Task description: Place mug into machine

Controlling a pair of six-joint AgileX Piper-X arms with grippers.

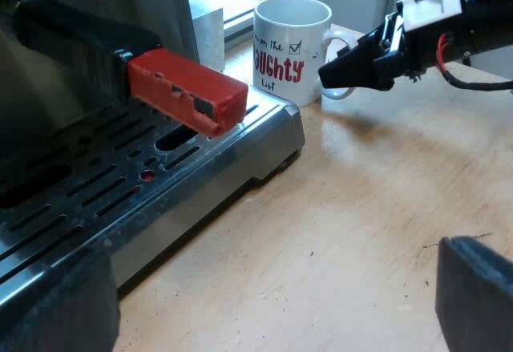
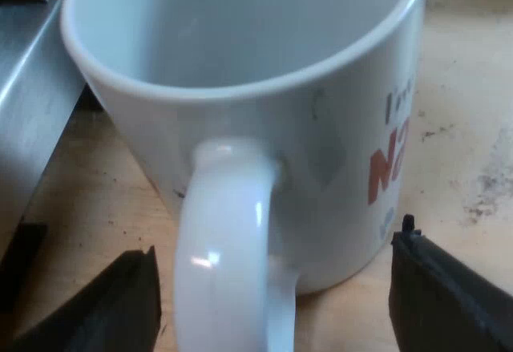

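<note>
Left wrist view takes in the coffee machine's drip tray (image 1: 120,184), a slotted metal grille with nothing standing on it. Over the tray juts the holder's dark handle (image 1: 76,39) with its red end (image 1: 188,91), locked into the machine's front. The mug (image 1: 292,47) stands upright on the wooden table (image 1: 361,232), just beside the tray's outer corner and not on the tray. It is white, with red and dark lettering on its side. The right claw (image 1: 341,71) reaches in at the mug's handle (image 1: 343,47), its black tips level with the loop. The left claw (image 1: 276,304) hangs over bare table close to the tray's edge. Its two fingers (image 1: 473,288) are released, spread wide with nothing between them.

Right wrist view looks down into the mug from the handle side. The mug is empty. The right claw's fingers (image 2: 120,304) sit on either side of the handle, released and not clenched. One finger is just beside the loop, though I cannot tell whether it touches. The other is well apart from the loop, near the mug's lettered wall. A metal edge of the machine (image 2: 32,103) runs next to the mug.
</note>
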